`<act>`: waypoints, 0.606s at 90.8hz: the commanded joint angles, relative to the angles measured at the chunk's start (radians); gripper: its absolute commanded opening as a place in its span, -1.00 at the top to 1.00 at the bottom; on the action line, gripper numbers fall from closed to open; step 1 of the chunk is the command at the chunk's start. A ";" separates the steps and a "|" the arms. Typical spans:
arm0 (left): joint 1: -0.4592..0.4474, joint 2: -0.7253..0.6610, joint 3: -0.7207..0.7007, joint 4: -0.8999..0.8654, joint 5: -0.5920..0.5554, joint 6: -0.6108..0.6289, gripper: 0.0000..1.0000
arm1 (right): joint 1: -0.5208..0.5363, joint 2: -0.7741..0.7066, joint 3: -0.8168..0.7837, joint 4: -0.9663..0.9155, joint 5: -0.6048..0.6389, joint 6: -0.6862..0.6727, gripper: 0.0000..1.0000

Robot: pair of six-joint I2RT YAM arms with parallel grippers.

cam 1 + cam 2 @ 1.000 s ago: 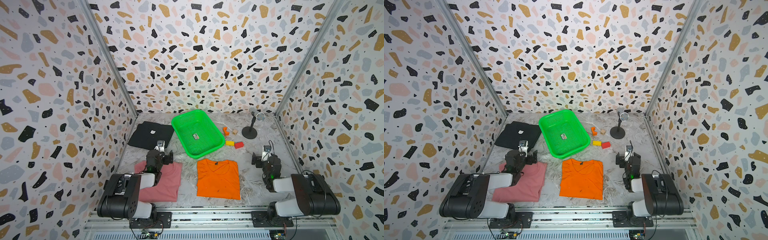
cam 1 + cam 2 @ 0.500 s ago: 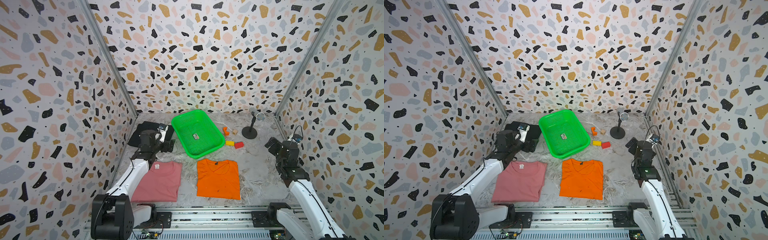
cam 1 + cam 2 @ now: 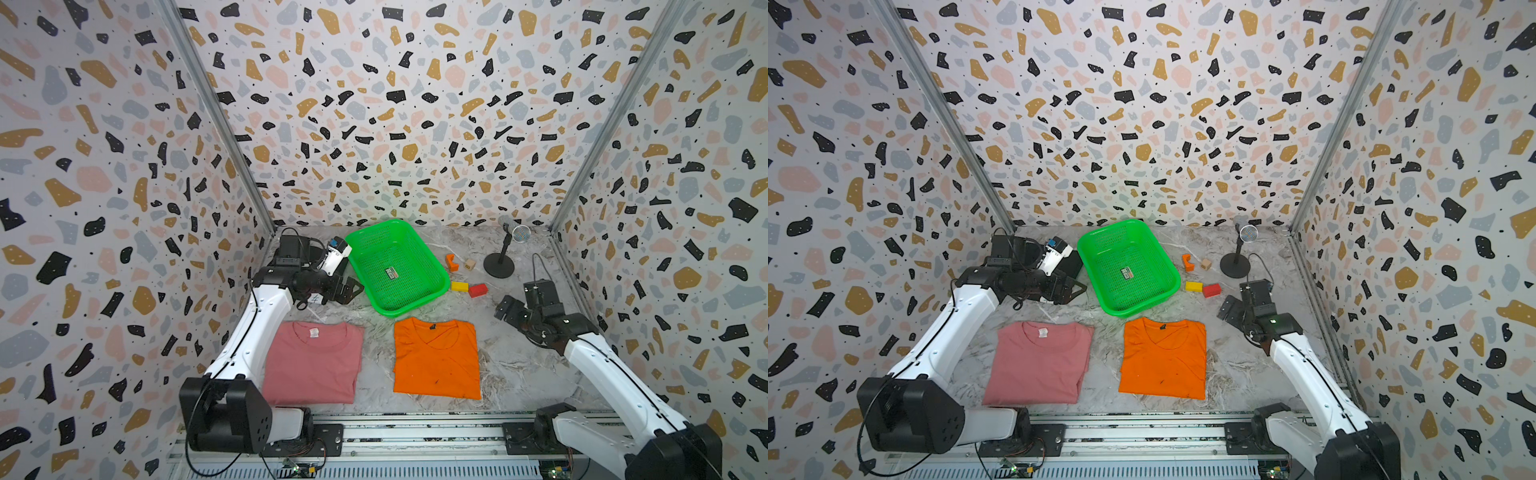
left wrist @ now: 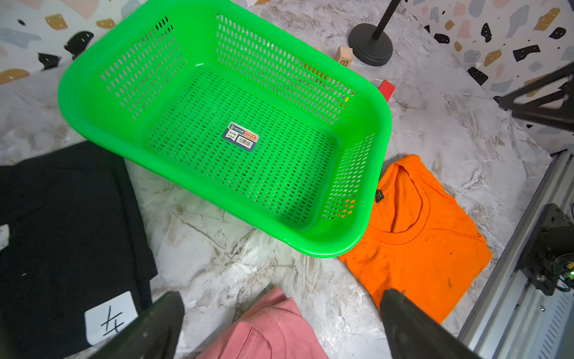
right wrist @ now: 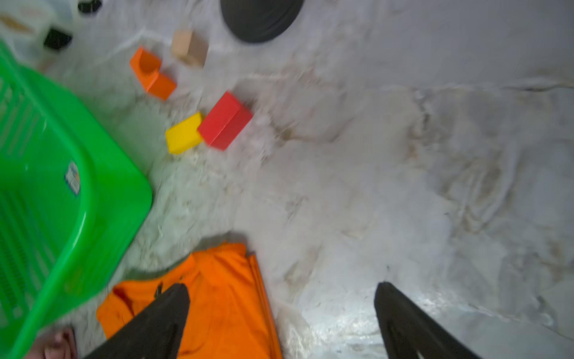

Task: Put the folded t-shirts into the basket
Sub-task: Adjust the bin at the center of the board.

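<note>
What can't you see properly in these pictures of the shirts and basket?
- Black t-shirt: mostly hidden under the left arm in both top views.
- Sticker in the basket: print too small to read.
- Pink t-shirt: blurred and cut off by the edge in the right wrist view.

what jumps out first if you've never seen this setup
The green basket at the back middle of the table, holding only a sticker. Nearer the front lie an orange shirt and, to its left, a pink shirt, both folded flat. Speckled walls surround it all.
</note>
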 commanded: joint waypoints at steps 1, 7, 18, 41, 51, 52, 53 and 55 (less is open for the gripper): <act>0.004 0.047 0.047 -0.052 0.039 -0.045 -1.00 | 0.102 0.050 0.075 -0.051 -0.045 -0.118 -0.86; 0.004 0.063 0.051 -0.056 0.024 -0.067 -1.00 | 0.142 0.092 0.119 -0.036 -0.043 -0.125 -0.82; 0.008 0.050 0.030 -0.048 0.004 -0.045 -1.00 | 0.207 0.181 0.204 0.002 0.031 -0.062 -0.78; 0.014 0.031 -0.007 -0.041 -0.030 -0.013 -1.00 | 0.272 0.416 0.471 -0.215 0.118 0.310 -0.69; 0.014 0.033 -0.014 -0.041 -0.024 0.001 -1.00 | 0.315 0.481 0.515 -0.189 0.100 0.432 -0.67; 0.014 0.033 -0.014 -0.041 -0.024 0.001 -1.00 | 0.321 0.486 0.520 -0.185 0.106 0.440 -0.66; 0.014 0.034 -0.014 -0.041 -0.024 0.001 -1.00 | 0.327 0.494 0.527 -0.182 0.109 0.447 -0.66; 0.015 0.037 -0.014 -0.040 -0.024 0.002 -1.00 | 0.334 0.511 0.540 -0.181 0.117 0.458 -0.65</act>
